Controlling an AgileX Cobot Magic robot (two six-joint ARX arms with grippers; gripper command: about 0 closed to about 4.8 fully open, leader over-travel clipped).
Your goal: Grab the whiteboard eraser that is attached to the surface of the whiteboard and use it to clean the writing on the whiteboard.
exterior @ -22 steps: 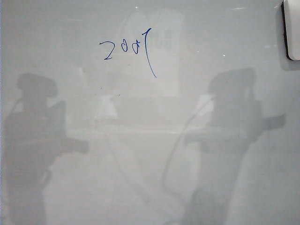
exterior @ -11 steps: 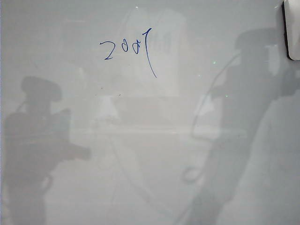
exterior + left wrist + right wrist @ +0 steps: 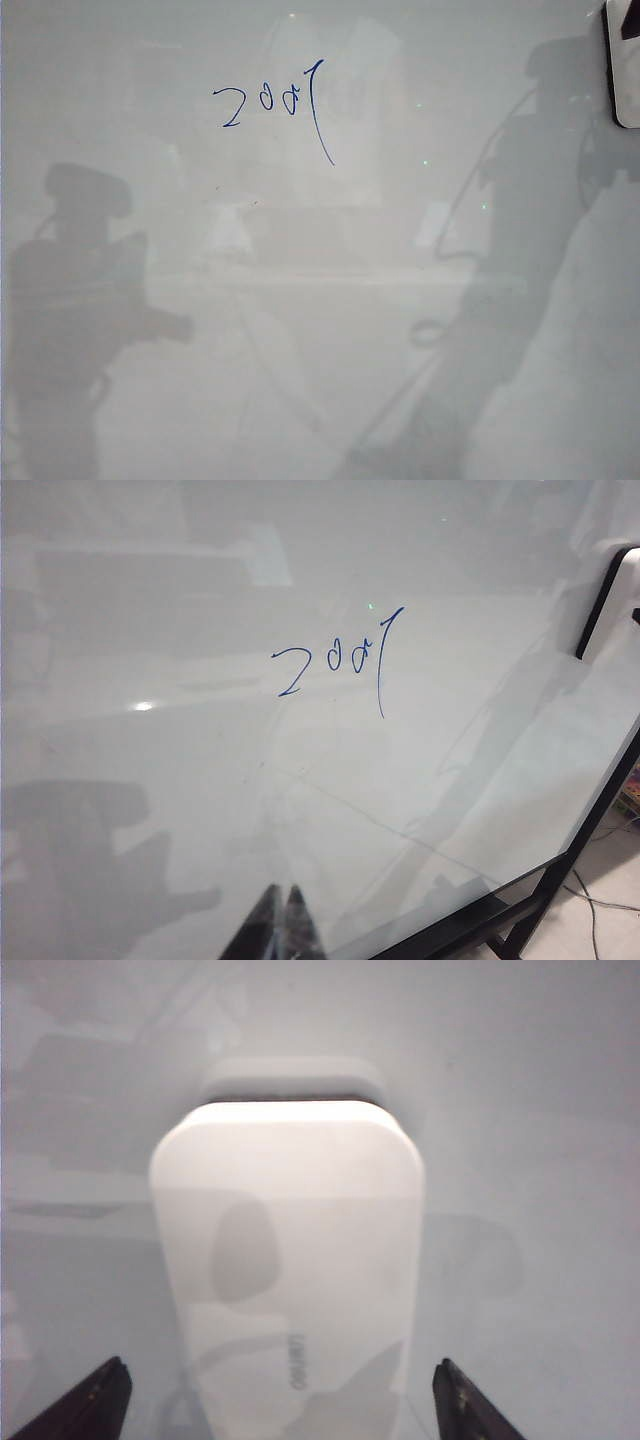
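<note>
Whiteboard fills almost the whole exterior view, shiny and pale grey, with dim grey reflections of the two arms on it. Blue writing sits in the upper middle of that frame, a bit to the left, and looks like "2007" with a long curved line running down from the last number. The writing is all there, not wiped.

The whiteboard eraser sticks to the board at the upper right edge of the exterior view, well apart from the writing. It is white with a thin black strip along one side.

In the right wrist view the eraser is big and close. The right gripper is right at it, with its jaws spread wide, one dark fingertip on each side of the eraser. The tips do not touch it.

In the left wrist view the left gripper shows as two dark tips close together at the bottom of the frame. I cannot tell if they are pressed together. The writing is in the middle of that frame.
</note>
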